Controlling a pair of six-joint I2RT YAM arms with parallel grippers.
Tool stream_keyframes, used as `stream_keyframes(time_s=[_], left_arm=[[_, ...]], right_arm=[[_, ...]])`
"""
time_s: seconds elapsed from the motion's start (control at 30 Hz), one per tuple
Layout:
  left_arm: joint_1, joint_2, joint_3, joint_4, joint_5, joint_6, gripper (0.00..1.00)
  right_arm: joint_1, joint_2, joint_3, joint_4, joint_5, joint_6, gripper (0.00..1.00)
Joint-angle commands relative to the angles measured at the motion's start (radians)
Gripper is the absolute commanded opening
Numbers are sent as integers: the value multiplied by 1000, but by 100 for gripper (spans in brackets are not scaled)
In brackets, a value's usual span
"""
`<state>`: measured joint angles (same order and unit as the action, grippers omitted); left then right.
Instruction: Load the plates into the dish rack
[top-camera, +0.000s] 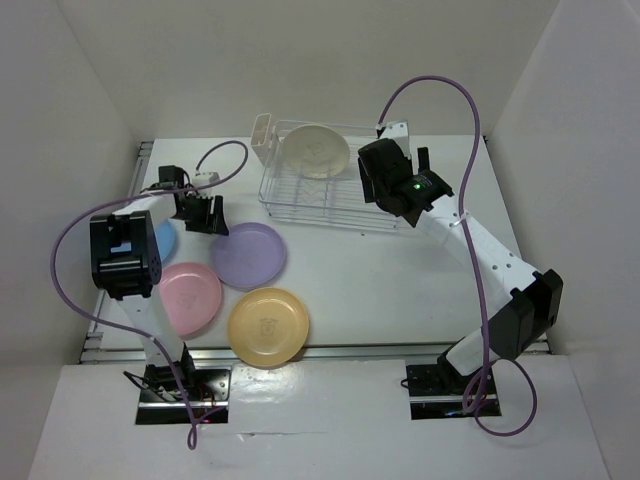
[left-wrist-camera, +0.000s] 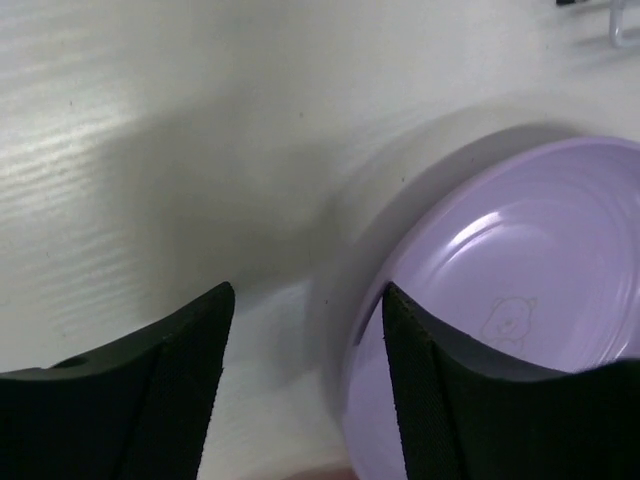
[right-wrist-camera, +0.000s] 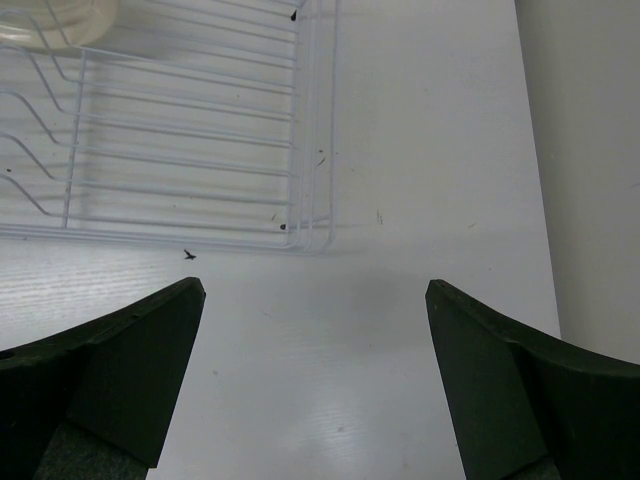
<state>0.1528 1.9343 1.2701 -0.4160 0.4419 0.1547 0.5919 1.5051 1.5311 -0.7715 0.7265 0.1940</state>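
The white wire dish rack (top-camera: 335, 195) stands at the back centre, with the cream plate (top-camera: 314, 150) upright in it. The purple plate (top-camera: 248, 255), pink plate (top-camera: 190, 297) and yellow-orange plate (top-camera: 268, 325) lie flat at the front left. The light blue plate (top-camera: 166, 240) is mostly hidden under my left arm. My left gripper (top-camera: 207, 215) is open at the purple plate's far-left rim. In the left wrist view (left-wrist-camera: 308, 300) its jaws straddle the edge of the purple plate (left-wrist-camera: 520, 280). My right gripper (top-camera: 405, 165) is open and empty by the rack's right end, above bare table (right-wrist-camera: 315, 300).
A white cutlery holder (top-camera: 264, 138) sits at the rack's back-left corner. The right wrist view shows the rack's corner (right-wrist-camera: 300, 200) and a bit of the cream plate (right-wrist-camera: 50, 20). White walls enclose the table on three sides.
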Motion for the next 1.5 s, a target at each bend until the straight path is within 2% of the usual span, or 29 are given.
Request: stream_keyframes(time_s=[0.0, 0.03, 0.07, 0.23, 0.3, 0.5, 0.67, 0.73, 0.77, 0.8, 0.83, 0.87, 1.1, 1.3, 1.47], left_arm=[[-18, 107, 9, -67, -3, 28, 68], [-27, 133, 18, -82, 10, 28, 62], [-27, 144, 35, -83, 11, 37, 60], [-38, 164, 44, -106, 40, 46, 60], [-38, 153, 22, -96, -8, 46, 59], [-38, 163, 21, -96, -19, 37, 59], [-38, 216, 43, -130, 32, 58, 59], [-38, 239, 69, -144, 32, 59, 52], [-38, 248, 69, -158, 41, 69, 44], [-38, 268, 84, -158, 41, 69, 20], [-38, 269, 98, -168, 41, 69, 8], [-38, 282, 98, -168, 32, 69, 0], [-38, 292, 146, -191, -9, 60, 0], [-38, 211, 224, -219, -95, 101, 0], [-38, 89, 224, -267, 21, 166, 0]], right_arm=[[-3, -25, 0, 12, 24, 19, 100], [-3, -25, 0, 12, 24, 19, 100], [-3, -25, 0, 12, 33, 19, 100], [-12, -25, -9, 3, 33, 19, 100], [-12, -25, -9, 3, 33, 19, 100], [-12, -14, -9, 12, 33, 19, 100], [-12, -14, -9, 12, 33, 19, 100], [-12, -14, -9, 12, 33, 19, 100], [-12, -23, -18, 12, 33, 19, 100], [-12, -23, -19, 12, 33, 19, 100], [-12, -23, -19, 12, 33, 19, 100], [-12, -23, -19, 12, 33, 19, 100], [-12, -13, 0, 12, 33, 19, 100], [-12, -2, 9, 23, 24, 10, 100], [-12, -2, -2, 34, 33, 10, 100]])
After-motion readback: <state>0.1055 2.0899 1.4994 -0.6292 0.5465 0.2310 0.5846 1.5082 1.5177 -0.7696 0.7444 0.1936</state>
